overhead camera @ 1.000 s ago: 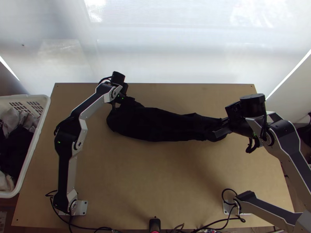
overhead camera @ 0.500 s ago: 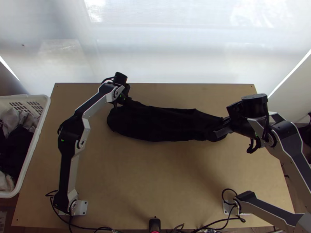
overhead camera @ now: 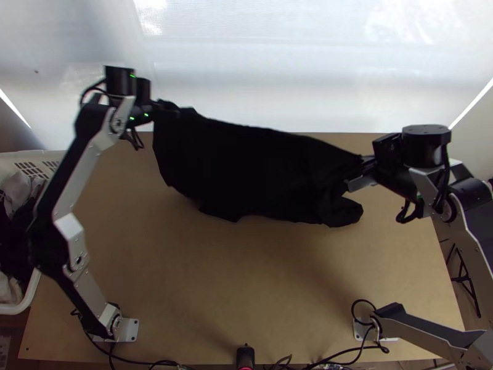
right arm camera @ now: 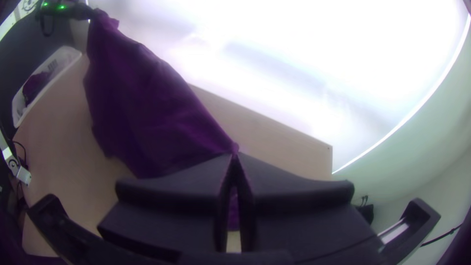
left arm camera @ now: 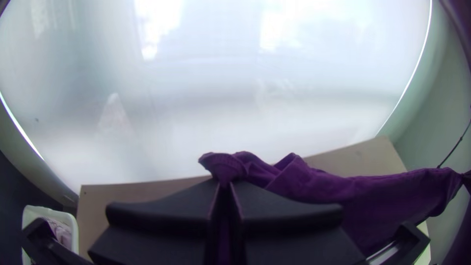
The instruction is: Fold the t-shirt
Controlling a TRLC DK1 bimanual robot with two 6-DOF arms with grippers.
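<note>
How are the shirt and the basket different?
The shirt is dark, but the basket is white.
The shirt is soft and droopy, while the basket is stiff, with slots in its side.
The shirt is stretched between the left pincer and the right pincer; the basket sits beside the table, with no pincer holding it.
They share one thing: cloth. The shirt is made of it, and the basket has some inside.

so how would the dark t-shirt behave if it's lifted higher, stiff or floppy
Most likely floppy: the dark t-shirt droops in soft folds between the left gripper and the right gripper. It is probably light for its size, as the fabric looks thin where it is pinched. Its uneven lower edge hangs loose, so that may swing or crumple.
</note>
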